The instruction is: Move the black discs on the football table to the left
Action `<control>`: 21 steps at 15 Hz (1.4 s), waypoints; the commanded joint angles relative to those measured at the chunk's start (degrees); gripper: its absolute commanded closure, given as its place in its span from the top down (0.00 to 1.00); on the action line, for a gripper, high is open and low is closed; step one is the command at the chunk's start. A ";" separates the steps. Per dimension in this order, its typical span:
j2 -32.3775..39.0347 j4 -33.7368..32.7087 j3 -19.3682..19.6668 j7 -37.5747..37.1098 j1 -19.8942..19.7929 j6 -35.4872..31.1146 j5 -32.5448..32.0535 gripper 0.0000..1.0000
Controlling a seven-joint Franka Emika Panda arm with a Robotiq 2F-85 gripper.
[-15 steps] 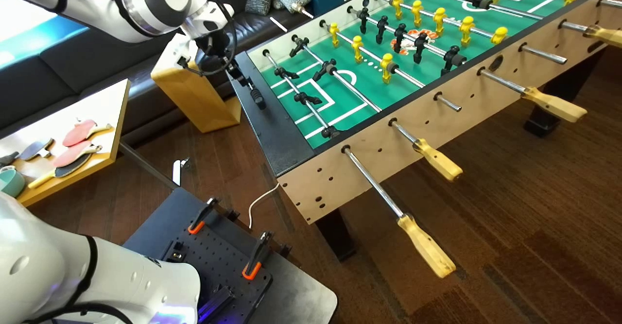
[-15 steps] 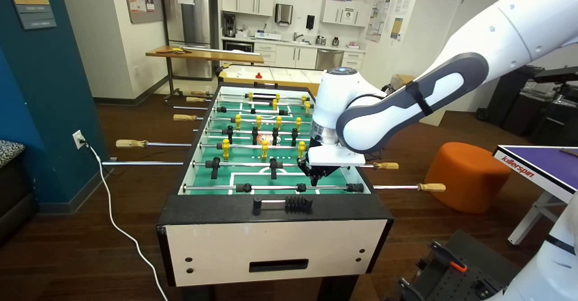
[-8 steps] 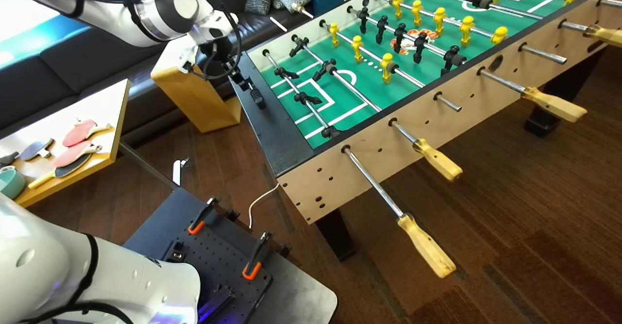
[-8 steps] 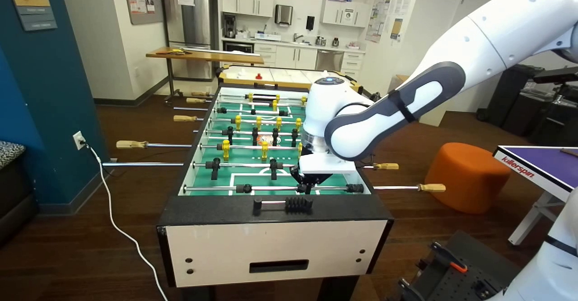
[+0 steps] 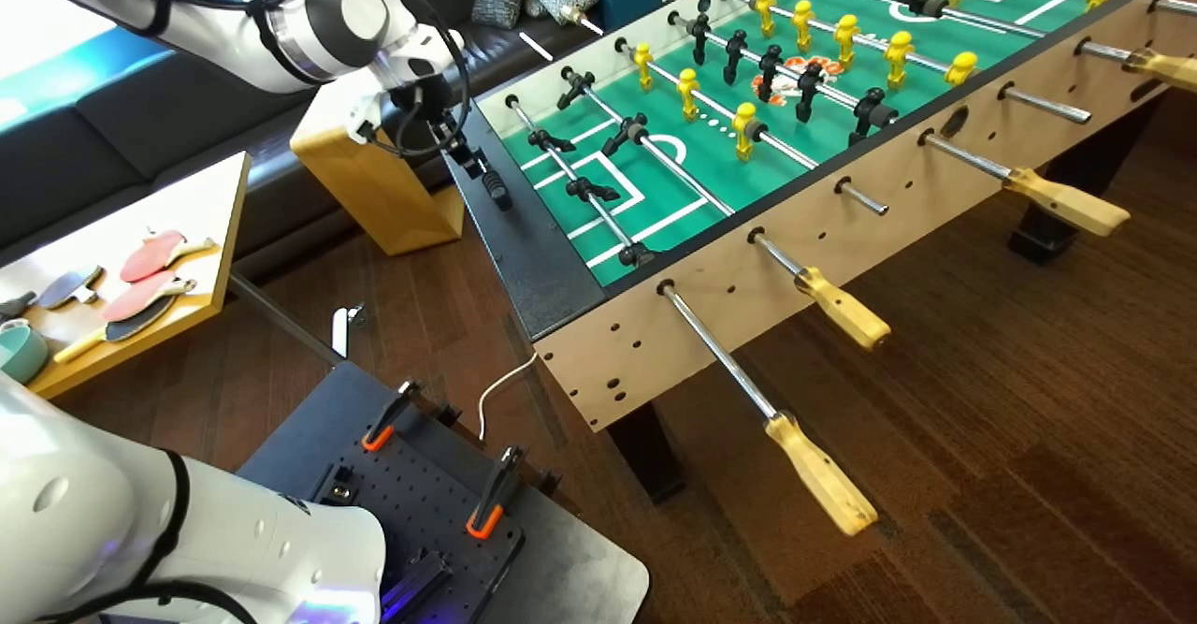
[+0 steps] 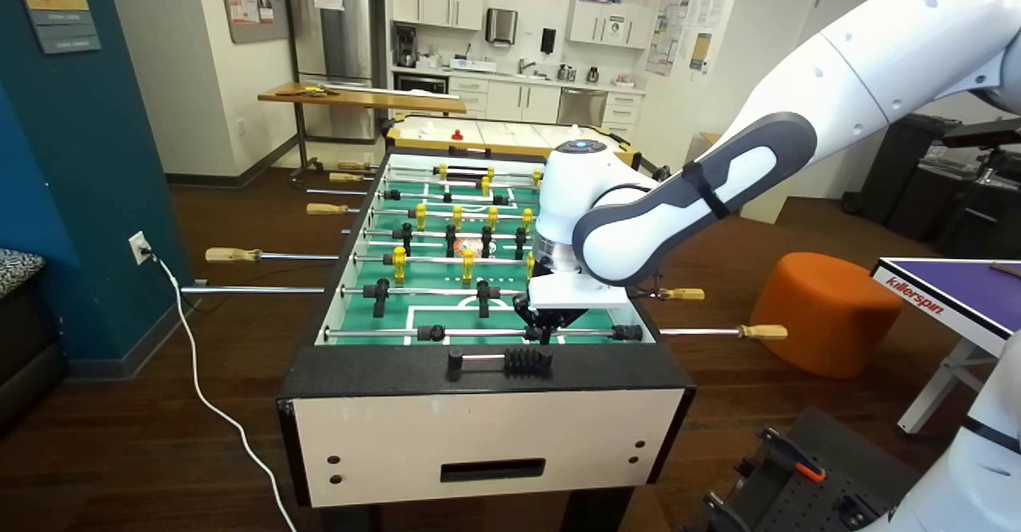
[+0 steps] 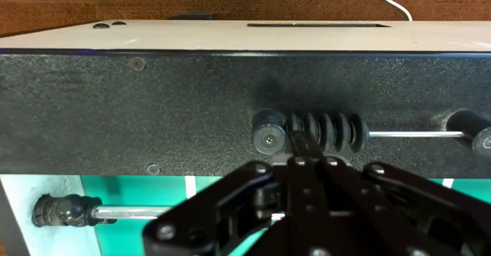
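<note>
The black discs [image 7: 341,131] sit together on a thin metal rod on the football table's black end ledge [image 7: 184,106]. In the wrist view they are bunched against the left post [image 7: 269,137], with bare rod to their right. They also show in both exterior views [image 5: 496,191] [image 6: 527,360]. My gripper [image 7: 301,139] has its fingers closed together, pointing at the discs beside that post. Its tips cover part of the leftmost discs in the wrist view; I cannot tell whether they touch. In an exterior view the gripper [image 6: 544,332] shows just behind and above the discs.
The far post [image 7: 470,131] holds the rod's other end. The goalie rod [image 6: 478,332] with black players crosses the green field under my gripper. Wooden handles [image 5: 823,474] stick out from the table side. A white cable [image 6: 231,420] runs along the floor.
Over the last second my arm has moved down a little, lowering the gripper over the disc end of the rod. In the last half second it has hardly moved. The discs look unmoved.
</note>
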State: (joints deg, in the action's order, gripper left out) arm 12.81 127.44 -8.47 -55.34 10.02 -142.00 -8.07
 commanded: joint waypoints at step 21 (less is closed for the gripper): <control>10.69 -10.29 4.68 1.24 4.95 1.60 0.09 0.00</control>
State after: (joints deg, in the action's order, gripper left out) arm 21.33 120.12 -4.64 -55.24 13.64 -141.99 -8.20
